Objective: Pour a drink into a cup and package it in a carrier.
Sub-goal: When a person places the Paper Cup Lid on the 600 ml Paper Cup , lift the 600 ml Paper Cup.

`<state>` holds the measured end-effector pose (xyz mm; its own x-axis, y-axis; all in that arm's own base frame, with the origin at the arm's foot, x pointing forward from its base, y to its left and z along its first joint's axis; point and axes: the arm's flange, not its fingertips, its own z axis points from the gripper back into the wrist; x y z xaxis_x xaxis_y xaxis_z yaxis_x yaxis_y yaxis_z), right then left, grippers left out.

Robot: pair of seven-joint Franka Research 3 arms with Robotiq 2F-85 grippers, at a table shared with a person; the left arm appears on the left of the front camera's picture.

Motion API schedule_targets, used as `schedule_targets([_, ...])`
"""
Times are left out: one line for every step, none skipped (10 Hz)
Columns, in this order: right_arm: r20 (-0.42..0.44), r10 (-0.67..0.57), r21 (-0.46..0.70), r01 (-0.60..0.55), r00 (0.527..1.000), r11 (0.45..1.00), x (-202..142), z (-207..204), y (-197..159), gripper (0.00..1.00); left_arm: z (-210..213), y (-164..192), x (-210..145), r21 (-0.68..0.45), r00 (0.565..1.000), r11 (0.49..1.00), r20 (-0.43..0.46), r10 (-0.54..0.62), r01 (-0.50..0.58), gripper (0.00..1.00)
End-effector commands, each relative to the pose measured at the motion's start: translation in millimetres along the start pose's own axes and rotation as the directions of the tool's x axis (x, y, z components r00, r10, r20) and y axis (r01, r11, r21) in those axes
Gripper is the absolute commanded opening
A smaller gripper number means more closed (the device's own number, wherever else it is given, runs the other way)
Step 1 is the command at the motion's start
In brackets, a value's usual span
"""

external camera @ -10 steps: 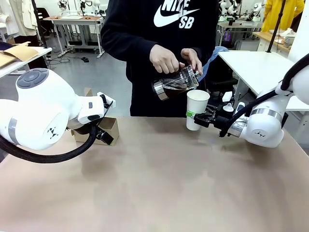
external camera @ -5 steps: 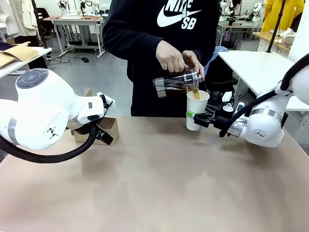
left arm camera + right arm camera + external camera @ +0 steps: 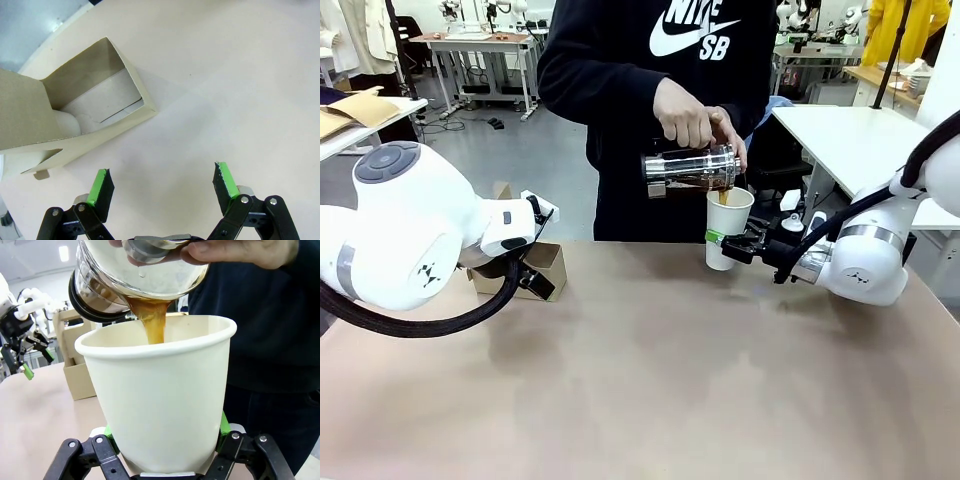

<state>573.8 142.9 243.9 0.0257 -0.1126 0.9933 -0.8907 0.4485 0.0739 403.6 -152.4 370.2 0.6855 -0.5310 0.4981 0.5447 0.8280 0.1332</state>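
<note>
A person's hands tip a glass press jug sideways over the white paper cup. The brown drink streams from the jug into the cup. My right gripper is shut on the cup's lower part, its green pads against both sides of the cup. My left gripper is open above the table, with nothing between its fingers. The brown cardboard carrier lies just beyond it, at the table's far left.
The tan tabletop stretches wide in front of both arms. The person stands at the far edge behind the cup. My left arm's bulky white body fills the left side. Small white items sit behind the right gripper.
The person has tilted the jug further toward level and shifted it right over the cup, and the drink now flows in. Both arms have stayed still.
</note>
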Motion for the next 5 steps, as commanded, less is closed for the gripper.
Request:
schedule_targets([0.003, -0.001, -0.004, 0.001, 1.000, 1.000, 0.9, -0.7, 0.2, 0.81, 0.3, 0.4, -0.2, -0.001, 1.000, 1.000, 0.001, 0.001, -0.001, 1.00])
schedule_targets([0.003, -0.001, -0.004, 0.001, 1.000, 1.000, 0.9, -0.7, 0.2, 0.81, 0.3, 0.4, -0.2, -0.001, 1.000, 1.000, 0.001, 0.001, -0.001, 1.00])
schedule_targets([0.003, -0.001, -0.004, 0.001, 1.000, 1.000, 0.9, -0.7, 0.2, 0.81, 0.3, 0.4, -0.2, -0.001, 1.000, 1.000, 0.001, 0.001, -0.001, 1.00])
schedule_targets([0.003, -0.001, -0.004, 0.001, 1.000, 1.000, 0.9, -0.7, 0.2, 0.81, 0.3, 0.4, -0.2, -0.001, 1.000, 1.000, 0.001, 0.001, -0.001, 1.00])
schedule_targets([0.003, -0.001, -0.004, 0.001, 1.000, 1.000, 0.9, -0.7, 0.2, 0.81, 0.3, 0.4, -0.2, -0.001, 1.000, 1.000, 0.001, 0.001, -0.001, 1.00])
